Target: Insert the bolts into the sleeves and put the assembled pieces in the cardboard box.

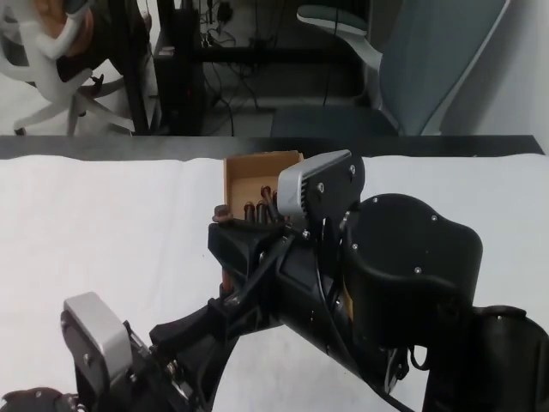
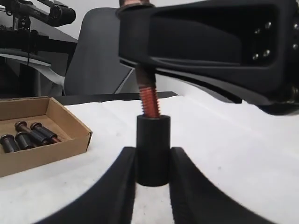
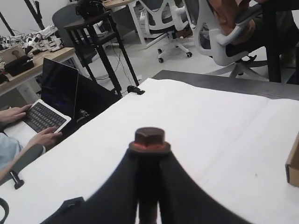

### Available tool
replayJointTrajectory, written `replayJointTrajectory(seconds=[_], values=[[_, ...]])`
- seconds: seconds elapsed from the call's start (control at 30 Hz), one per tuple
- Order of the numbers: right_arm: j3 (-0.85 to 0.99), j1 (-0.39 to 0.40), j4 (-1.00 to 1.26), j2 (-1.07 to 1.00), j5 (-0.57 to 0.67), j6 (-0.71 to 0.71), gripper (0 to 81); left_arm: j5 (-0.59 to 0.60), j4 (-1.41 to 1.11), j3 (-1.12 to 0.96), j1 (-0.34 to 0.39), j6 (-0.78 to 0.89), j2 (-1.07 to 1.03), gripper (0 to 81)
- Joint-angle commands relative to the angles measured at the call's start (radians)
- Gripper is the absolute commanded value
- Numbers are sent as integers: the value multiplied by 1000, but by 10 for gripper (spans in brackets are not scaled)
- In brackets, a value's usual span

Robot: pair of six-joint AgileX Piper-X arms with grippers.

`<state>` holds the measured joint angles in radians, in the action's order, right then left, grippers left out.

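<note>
Left wrist view: left gripper (image 2: 153,162) clamps the upright sleeve (image 2: 153,140) over the bench (image 2: 233,154); right gripper (image 3: 148,161), closed on the bolt (image 2: 149,100), holds its tip at the sleeve's mouth. Slight tilt could jam the threads or dislodge the sleeve.

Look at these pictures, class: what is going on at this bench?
Two robot arms are mid-assembly. The left gripper holds a black cylindrical sleeve upright. The right gripper holds a copper-coloured threaded bolt near its head, straight above, its tip at the sleeve's mouth with most of the thread showing. Beside them on the white cloth, an open brown cardboard box holds several assembled pieces lying down.
</note>
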<state>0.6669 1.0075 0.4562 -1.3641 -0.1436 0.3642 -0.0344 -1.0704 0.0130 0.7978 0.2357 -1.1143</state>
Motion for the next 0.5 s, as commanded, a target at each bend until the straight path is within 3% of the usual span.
replayJointTrajectory(seconds=[0.0, 0.37, 0.47], values=[[8, 1, 7, -5, 8, -17, 6, 2, -79, -13, 3, -3, 0, 18], [5, 24, 5, -5, 89, -32, 1, -54, -168, -13, 3, -19, 0, 18], [5, 24, -3, -5, 79, -32, 84, -55, -177, -13, 3, -28, 0, 18]])
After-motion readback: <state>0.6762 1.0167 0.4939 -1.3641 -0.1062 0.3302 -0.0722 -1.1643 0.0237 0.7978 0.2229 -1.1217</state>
